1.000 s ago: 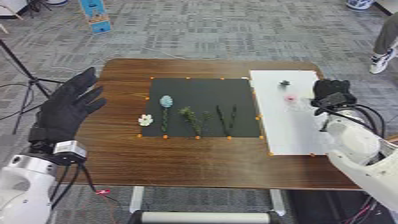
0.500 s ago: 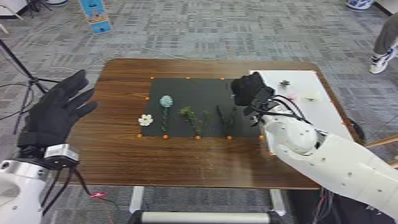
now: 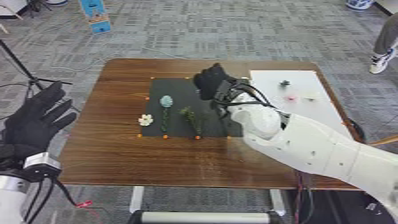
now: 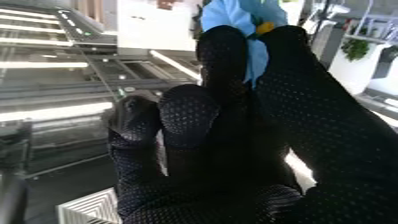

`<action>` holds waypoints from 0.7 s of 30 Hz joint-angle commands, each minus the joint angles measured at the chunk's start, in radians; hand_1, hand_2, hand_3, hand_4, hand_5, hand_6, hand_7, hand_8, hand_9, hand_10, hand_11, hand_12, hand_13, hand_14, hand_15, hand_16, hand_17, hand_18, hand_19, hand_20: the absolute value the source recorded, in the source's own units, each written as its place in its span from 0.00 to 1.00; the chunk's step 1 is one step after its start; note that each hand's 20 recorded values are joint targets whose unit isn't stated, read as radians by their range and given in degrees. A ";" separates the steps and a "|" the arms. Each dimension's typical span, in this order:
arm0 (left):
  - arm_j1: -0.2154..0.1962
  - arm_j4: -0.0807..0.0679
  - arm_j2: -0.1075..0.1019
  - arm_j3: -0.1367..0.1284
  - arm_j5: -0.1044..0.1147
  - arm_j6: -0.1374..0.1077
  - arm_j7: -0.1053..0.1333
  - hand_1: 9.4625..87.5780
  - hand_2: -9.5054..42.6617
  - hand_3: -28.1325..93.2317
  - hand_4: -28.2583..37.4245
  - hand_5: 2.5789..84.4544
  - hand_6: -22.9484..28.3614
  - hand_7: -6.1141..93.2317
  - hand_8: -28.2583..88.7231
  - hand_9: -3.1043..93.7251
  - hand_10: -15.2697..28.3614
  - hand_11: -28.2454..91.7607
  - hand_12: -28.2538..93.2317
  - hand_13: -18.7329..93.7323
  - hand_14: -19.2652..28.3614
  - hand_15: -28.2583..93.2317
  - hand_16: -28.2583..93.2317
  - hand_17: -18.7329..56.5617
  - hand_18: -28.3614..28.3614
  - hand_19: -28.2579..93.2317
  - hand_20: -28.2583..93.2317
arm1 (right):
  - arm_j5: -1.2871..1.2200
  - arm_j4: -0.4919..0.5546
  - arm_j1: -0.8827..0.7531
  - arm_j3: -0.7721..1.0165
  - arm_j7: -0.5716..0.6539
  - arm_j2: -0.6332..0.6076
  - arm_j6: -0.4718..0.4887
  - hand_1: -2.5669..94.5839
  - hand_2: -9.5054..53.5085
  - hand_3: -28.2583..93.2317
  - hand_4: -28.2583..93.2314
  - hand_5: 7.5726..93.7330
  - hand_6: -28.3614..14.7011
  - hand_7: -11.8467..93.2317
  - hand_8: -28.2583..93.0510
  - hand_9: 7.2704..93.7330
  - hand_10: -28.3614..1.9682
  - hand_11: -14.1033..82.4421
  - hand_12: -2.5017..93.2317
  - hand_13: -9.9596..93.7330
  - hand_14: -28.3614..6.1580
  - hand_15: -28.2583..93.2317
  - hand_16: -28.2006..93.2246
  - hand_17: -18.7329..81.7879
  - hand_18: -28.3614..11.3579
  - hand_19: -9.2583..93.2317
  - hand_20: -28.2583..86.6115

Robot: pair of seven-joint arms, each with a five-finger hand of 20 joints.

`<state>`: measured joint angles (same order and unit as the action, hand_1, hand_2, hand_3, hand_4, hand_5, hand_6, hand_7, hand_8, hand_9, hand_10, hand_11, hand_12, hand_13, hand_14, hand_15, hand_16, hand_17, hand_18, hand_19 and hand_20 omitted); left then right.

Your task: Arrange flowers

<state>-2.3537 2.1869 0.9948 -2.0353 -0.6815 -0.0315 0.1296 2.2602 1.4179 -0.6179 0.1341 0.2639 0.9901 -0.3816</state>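
The right hand (image 3: pixel 211 82) is pinching a blue flower (image 4: pixel 227 15), but arranging is looking unfinished, with green stems (image 3: pixel 190 118) lying loose on the black mat (image 3: pixel 180 91).

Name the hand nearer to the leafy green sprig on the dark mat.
Right. The right hand is over the mat's far part, beyond the sprig; the left hand is off to its left, past the table's edge.
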 commanded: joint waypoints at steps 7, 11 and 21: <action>0.059 -0.008 -0.026 0.055 -0.002 0.026 -0.002 0.15 0.00 0.78 0.00 0.25 0.48 0.21 0.18 0.21 0.53 0.32 0.39 0.28 0.68 0.32 0.27 0.09 0.83 0.54 0.30 | 0.019 -0.042 0.077 -0.096 -0.022 0.122 0.093 0.54 0.00 0.89 0.00 0.76 0.75 0.52 0.22 0.80 0.69 0.47 0.57 0.71 0.64 0.86 0.57 0.51 0.23 0.95 0.76; 0.086 -0.017 -0.037 0.072 -0.002 0.023 -0.006 0.15 0.00 0.79 0.00 0.25 0.48 0.21 0.18 0.21 0.53 0.32 0.39 0.28 0.67 0.32 0.27 0.09 0.83 0.54 0.30 | 0.023 -0.066 0.075 -0.094 -0.035 0.141 0.119 0.54 0.00 0.89 0.00 0.77 0.78 0.50 0.22 0.80 0.70 0.45 0.57 0.70 0.64 0.86 0.57 0.50 0.24 0.94 0.76; 0.087 -0.005 -0.044 0.074 -0.010 0.031 -0.002 0.15 0.00 0.79 0.00 0.25 0.48 0.20 0.18 0.20 0.54 0.31 0.40 0.28 0.68 0.31 0.27 0.08 0.83 0.53 0.30 | 0.017 -0.138 0.100 -0.135 -0.013 0.180 0.120 0.54 0.00 0.88 0.00 0.79 0.79 0.47 0.23 0.81 0.72 0.47 0.57 0.71 0.64 0.88 0.55 0.51 0.23 0.94 0.76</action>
<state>-2.2681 2.1714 0.9543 -1.9647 -0.6825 -0.0155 0.1283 2.2618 1.3255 -0.5431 0.0068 0.2423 1.1364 -0.2635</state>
